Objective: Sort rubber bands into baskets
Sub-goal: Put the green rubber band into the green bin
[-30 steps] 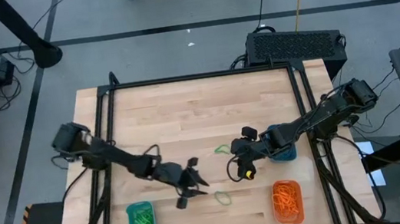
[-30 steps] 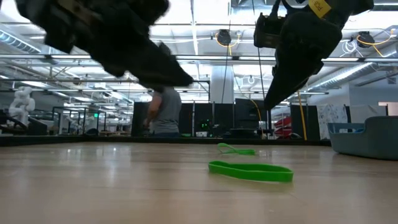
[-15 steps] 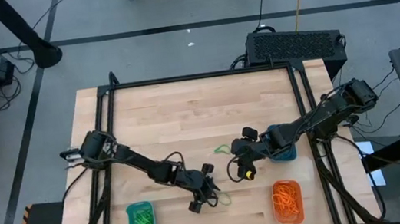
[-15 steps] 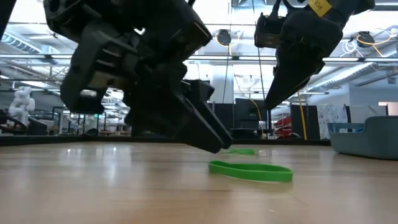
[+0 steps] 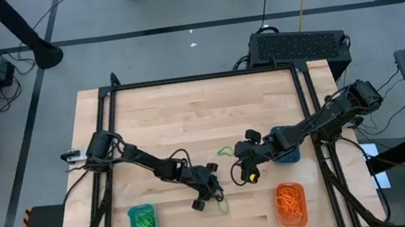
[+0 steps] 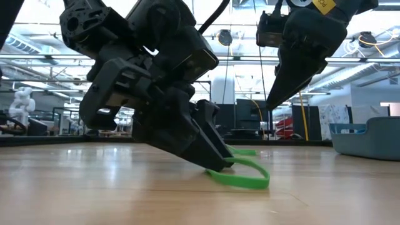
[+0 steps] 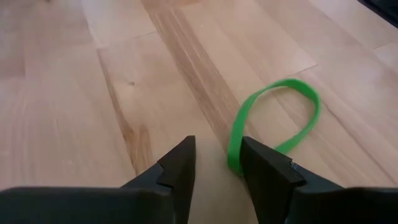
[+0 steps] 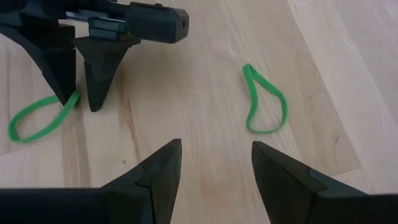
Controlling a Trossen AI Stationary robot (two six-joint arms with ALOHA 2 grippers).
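A green rubber band (image 7: 273, 121) lies on the wooden table, near its front edge. My left gripper (image 7: 217, 149) is down on the table at the band's end, open, slanting down from the table's left. A second green rubber band (image 8: 264, 106) lies flat farther back. Above and to the right of both, my right gripper (image 8: 214, 168) hangs open with nothing between its fingers. Three baskets stand on the table: a teal one (image 5: 143, 225) holding green bands, an orange one (image 5: 291, 202) holding orange bands, and a blue one (image 5: 286, 153) under my right arm. My left gripper touches the green band only at the band's end (image 7: 234, 160), which lies just inside the gap against the inner side of one finger (image 7: 261, 171). The fingers come slanting down from the table's left. The band rests on the table, its far side arched up (image 6: 253, 167).
Black frame rails (image 5: 112, 141) run along the table's left, far and right sides. A black box (image 5: 299, 44) and cables sit behind the far edge. Bare wood stretches across the table's far half.
My left gripper has come down and toward the table's right, onto the nearer green band. The band, which lay long and flat, is now pushed shorter, with one side arched up off the table.
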